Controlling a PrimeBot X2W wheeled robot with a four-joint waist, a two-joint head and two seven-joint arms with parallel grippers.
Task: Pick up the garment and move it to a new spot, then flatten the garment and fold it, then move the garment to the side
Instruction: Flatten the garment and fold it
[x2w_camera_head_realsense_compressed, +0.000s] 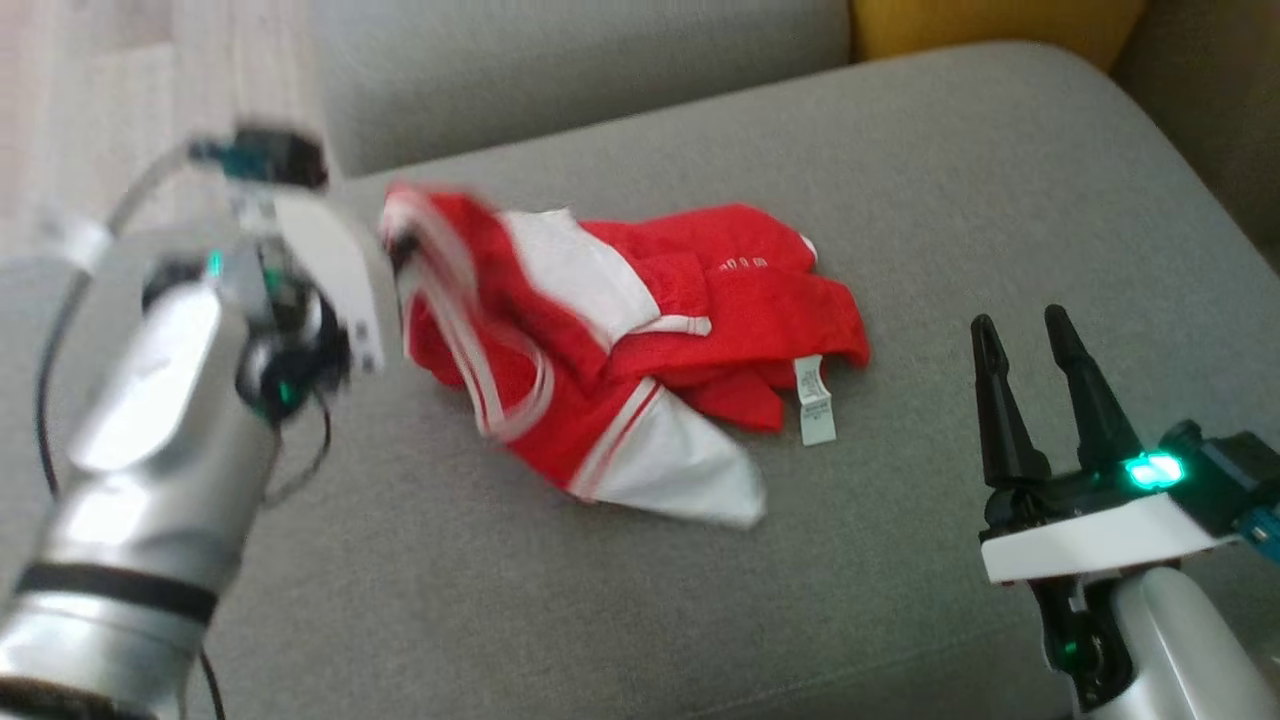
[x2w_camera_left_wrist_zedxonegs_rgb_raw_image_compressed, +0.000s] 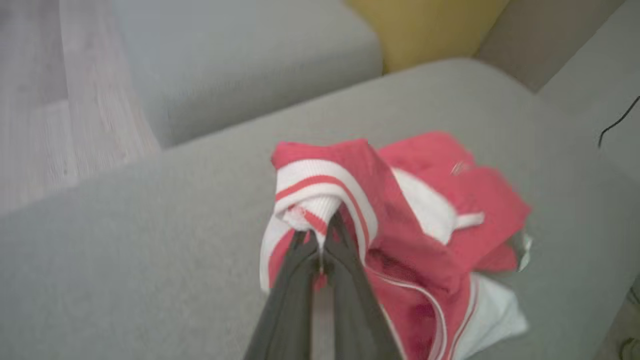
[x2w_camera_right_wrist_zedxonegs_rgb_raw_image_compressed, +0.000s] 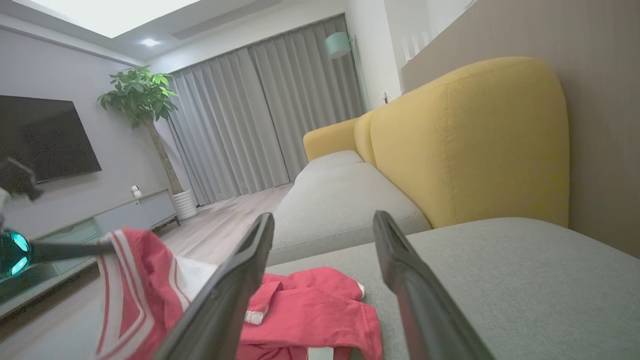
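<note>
- Grey sofa seat cushion (x2w_camera_head_realsense_compressed: 1000, 180) lies under everything; yellow backrest (x2w_camera_right_wrist_zedxonegs_rgb_raw_image_compressed: 470, 140) rises behind it; pale wood floor (x2w_camera_head_realsense_compressed: 100, 90) shows beyond the cushion's left edge
- Red-and-white garment (x2w_camera_head_realsense_compressed: 680, 320) sits crumpled near the middle of the cushion, somewhat to its left; most of it rests on the fabric; white panels and thin white stripes show among the red folds
- Striped ribbed edge at the garment's left end is raised off the cushion; blurred in the head view, sharper in the left wrist view
- White care label (x2w_camera_head_realsense_compressed: 815, 400) sticks out at the garment's near right side, flat on the cushion
- Left fingers (x2w_camera_left_wrist_zedxonegs_rgb_raw_image_compressed: 332, 250) closed tight on that striped edge; bunched rib is pinched between the tips
- Right fingers (x2w_camera_head_realsense_compressed: 990, 350) spread apart, gripping nothing; they stand over the cushion well to the right of the garment, not touching it
- Farther off, right wrist view: grey curtains (x2w_camera_right_wrist_zedxonegs_rgb_raw_image_compressed: 260, 115) across the far wall; potted tree (x2w_camera_right_wrist_zedxonegs_rgb_raw_image_compressed: 140, 95) beside them; dark wall screen (x2w_camera_right_wrist_zedxonegs_rgb_raw_image_compressed: 45, 135) at left
</note>
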